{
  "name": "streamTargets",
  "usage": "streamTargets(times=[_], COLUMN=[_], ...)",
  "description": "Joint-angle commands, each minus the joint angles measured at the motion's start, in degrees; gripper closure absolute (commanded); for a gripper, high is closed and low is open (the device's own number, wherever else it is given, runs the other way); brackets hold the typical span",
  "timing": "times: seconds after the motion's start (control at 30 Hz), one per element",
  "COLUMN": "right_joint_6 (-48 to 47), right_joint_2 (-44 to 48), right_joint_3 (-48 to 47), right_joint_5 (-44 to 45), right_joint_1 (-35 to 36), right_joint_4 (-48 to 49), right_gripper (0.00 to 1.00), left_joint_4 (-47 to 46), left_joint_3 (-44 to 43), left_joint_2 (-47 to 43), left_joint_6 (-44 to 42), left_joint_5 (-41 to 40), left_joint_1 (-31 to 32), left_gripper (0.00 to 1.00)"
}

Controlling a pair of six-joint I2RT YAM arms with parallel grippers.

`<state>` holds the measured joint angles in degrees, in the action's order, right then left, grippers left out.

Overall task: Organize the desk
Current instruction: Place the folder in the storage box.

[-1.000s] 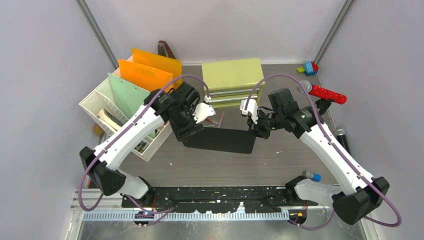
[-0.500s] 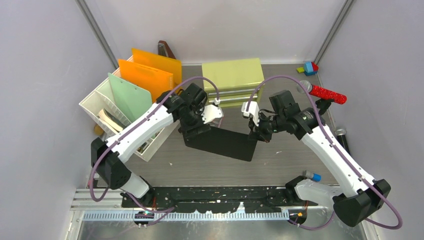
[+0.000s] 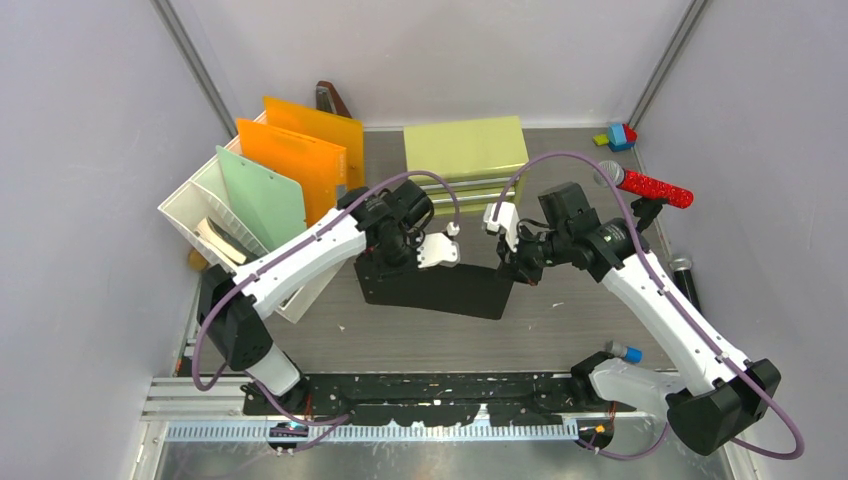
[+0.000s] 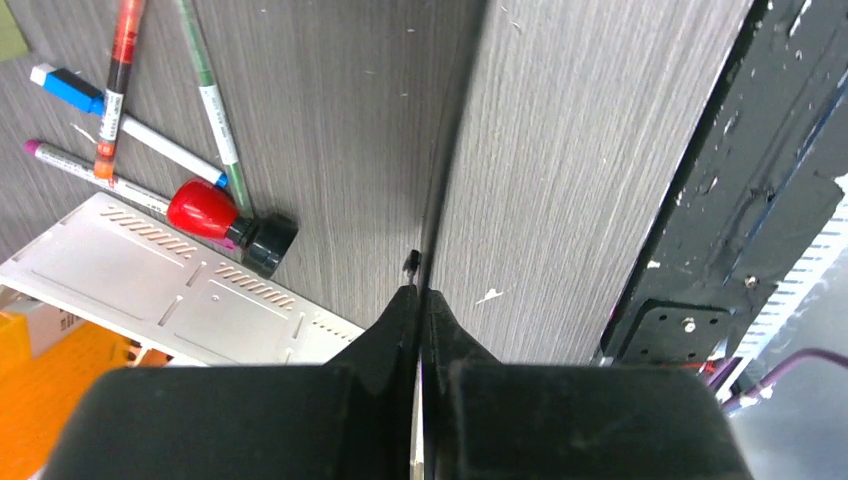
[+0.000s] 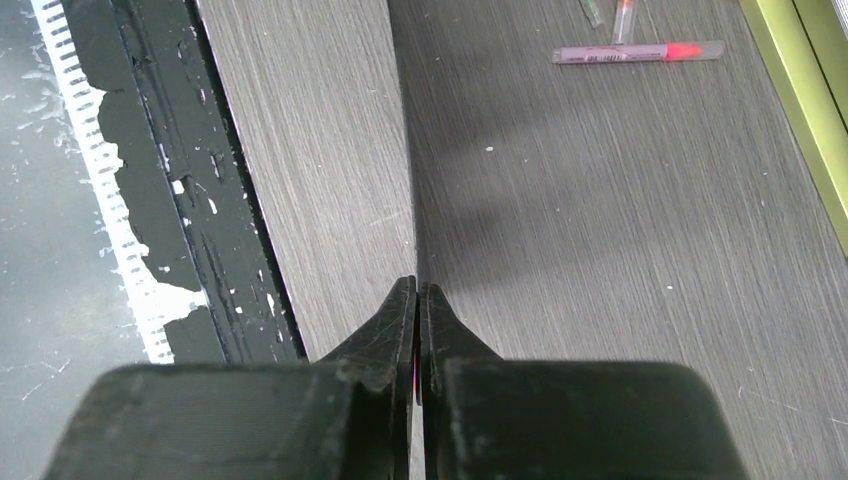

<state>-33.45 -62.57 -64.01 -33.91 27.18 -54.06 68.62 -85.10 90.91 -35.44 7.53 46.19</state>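
Two robot arms meet over the middle of the desk (image 3: 580, 320), a grey wood-grain tabletop in the middle of the overhead view. Between them they hold a thin black panel (image 3: 440, 290) standing on its long edge. The left gripper (image 3: 395, 262) is clamped on the panel's top edge near its 9 o'clock end, and the right gripper (image 3: 515, 270) is clamped at the 3 o'clock end. Gripping both ends probably stops the wide sheet from twisting or flopping. Whether its lower edge touches the desk cannot be told. A yellow-green drawer cabinet (image 3: 465, 150) sits at 12 o'clock from the panel. A white file organizer (image 3: 185, 205) with orange dividers (image 3: 300, 160) and a green divider (image 3: 265, 195) stands at 10 o'clock. Given the task, it is a likely home for the panel.

Left wrist view: the black fingers press together on the panel, seen edge-on as a thin dark line running toward 12 o'clock. Loose markers (image 4: 205, 212) lie on the desk at 10 o'clock, beside the organizer's white wall. A black perforated rail (image 4: 730, 200) runs at 3 o'clock.

Right wrist view: the fingers likewise pinch the thin edge. A pink highlighter (image 5: 635, 52) lies at 1 o'clock, the cabinet's edge is at 2 o'clock, and the rail is at 9 o'clock.
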Motion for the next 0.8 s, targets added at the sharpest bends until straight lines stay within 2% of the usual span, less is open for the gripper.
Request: streamTargets(times=[0.0,0.03,0.07,0.1,0.13,0.2,0.3,0.6,0.73,0.77], right_joint_6=[1.63,1.72,2.05,2.24,2.62,3.25,3.89,3.08,3.14,3.24], right_joint_2=[0.83,0.79,0.74,0.70,0.65,0.38,-1.07,-6.64,-7.01,-6.94], right_joint_3=[-0.11,-0.26,-0.64,-0.92,-1.51,-2.52,-4.58,-6.45,-5.18,-4.68], right_joint_5=[0.28,0.31,0.33,0.29,0.26,0.00,-0.16,1.89,0.77,0.40], right_joint_1=[-0.15,-0.12,-0.11,-0.11,-0.11,-0.06,0.61,3.82,4.08,4.10], right_joint_4=[0.95,0.86,0.87,0.78,0.83,1.21,1.51,2.87,4.05,4.19], right_gripper=[0.85,0.76,0.60,0.53,0.42,0.32,0.24,0.21,0.30,0.37], left_joint_4=[5.12,6.09,6.99,7.69,8.08,8.53,8.76,9.25,8.93,8.55], left_joint_3=[-3.35,-4.00,-4.69,-5.25,-5.67,-6.15,-6.48,-6.48,-6.06,-5.63], left_joint_2=[1.61,1.83,2.03,2.12,2.11,2.12,2.24,2.23,1.12,0.70], left_joint_6=[-1.53,-1.64,-1.65,-1.65,-1.63,-1.61,-1.48,-1.24,-1.38,-1.31], left_joint_5=[-2.14,-2.17,-2.17,-2.17,-2.23,-2.26,-2.35,-1.89,-1.09,-0.97], left_joint_1=[0.73,0.81,0.89,1.03,1.27,1.95,2.84,3.73,3.73,3.73], left_gripper=[1.00,1.00,1.00,1.00,1.00,1.00,1.00,1.00,1.00,0.99])
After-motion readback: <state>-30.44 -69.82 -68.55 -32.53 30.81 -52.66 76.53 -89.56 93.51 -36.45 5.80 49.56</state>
